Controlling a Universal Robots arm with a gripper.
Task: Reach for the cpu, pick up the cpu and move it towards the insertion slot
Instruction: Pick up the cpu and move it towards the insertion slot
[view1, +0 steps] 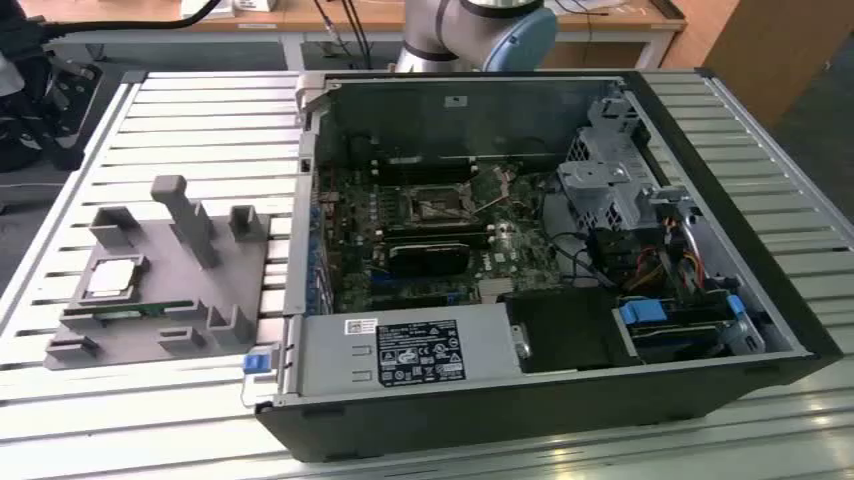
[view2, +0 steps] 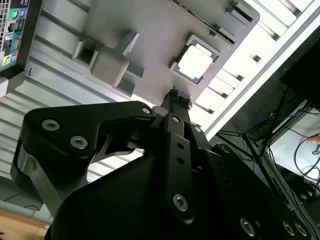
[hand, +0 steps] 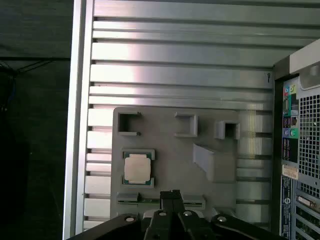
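The gripper (hand: 171, 194) hangs over the fixture block (hand: 165, 125), with its tips above the block's middle. The cpu (hand: 137, 167) lies in its recess on that block, near the tips but apart from them and off to one side. The open computer case (view1: 534, 400) stands beside the block, well apart from the gripper. The insertion slot (view1: 438, 208) sits on the motherboard (view1: 514, 255) inside the case.

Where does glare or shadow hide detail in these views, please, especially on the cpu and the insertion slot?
In the second wrist view the cpu glares plain white on top, as do the table slats beyond; in the first wrist view it keeps a beige tone and clear outline; in the exterior view the insertion slot lies dim in the shade of the case.
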